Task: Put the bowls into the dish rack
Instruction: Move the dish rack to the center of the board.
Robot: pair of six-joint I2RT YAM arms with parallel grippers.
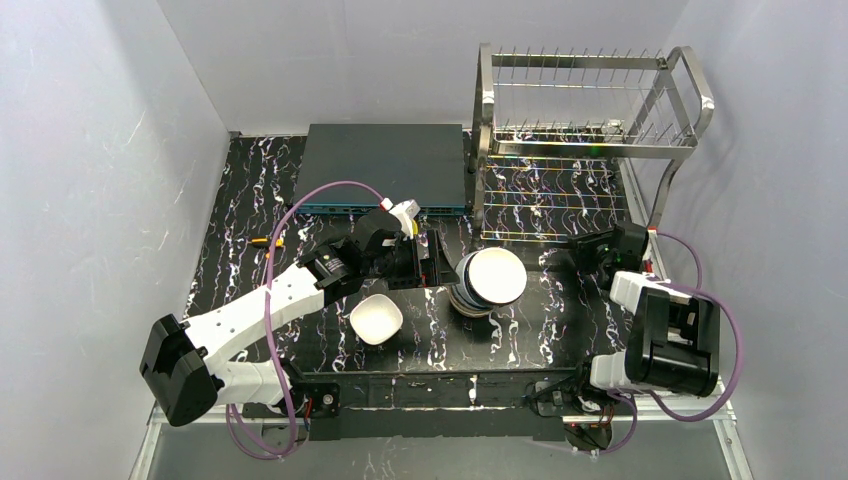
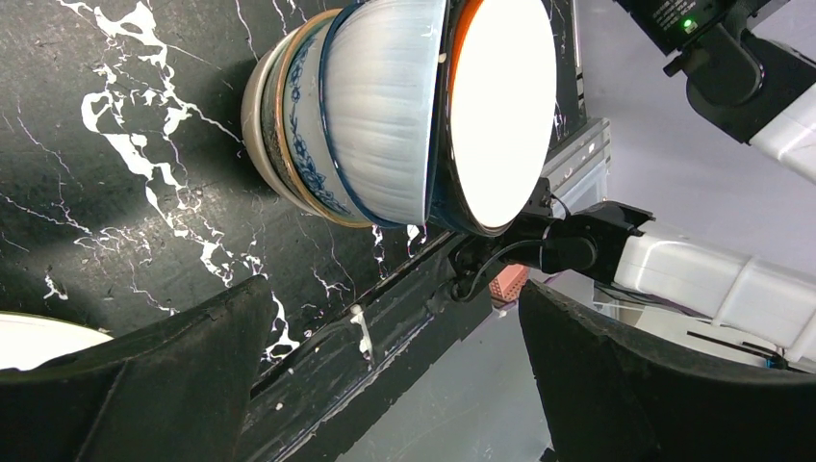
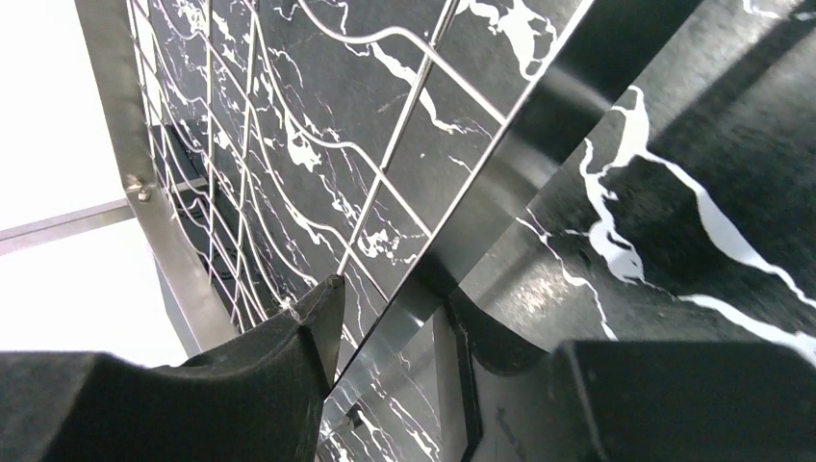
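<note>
A stack of several bowls (image 1: pixel 487 283) stands mid-table; its top bowl is tilted, white inside with a dark rim. A single white bowl (image 1: pixel 376 318) sits to its left. My left gripper (image 1: pixel 424 262) is open and empty just left of the stack. In the left wrist view the stack (image 2: pixel 385 115) lies ahead of the open gripper (image 2: pixel 395 287), and the white bowl's edge (image 2: pixel 34 339) shows at the left. The steel dish rack (image 1: pixel 585 130) stands at the back right with no bowls in it. My right gripper (image 1: pixel 590 250) is closed on the steel frame by the rack's front; its wrist view shows the gripper (image 3: pixel 447 318) and the rack's lower wires (image 3: pixel 289 164).
A flat dark grey-blue box (image 1: pixel 385 165) lies at the back, left of the rack. A small yellow item (image 1: pixel 265 241) lies at the left of the table. White walls close in on both sides. The right arm (image 2: pixel 712 279) shows beyond the stack in the left wrist view.
</note>
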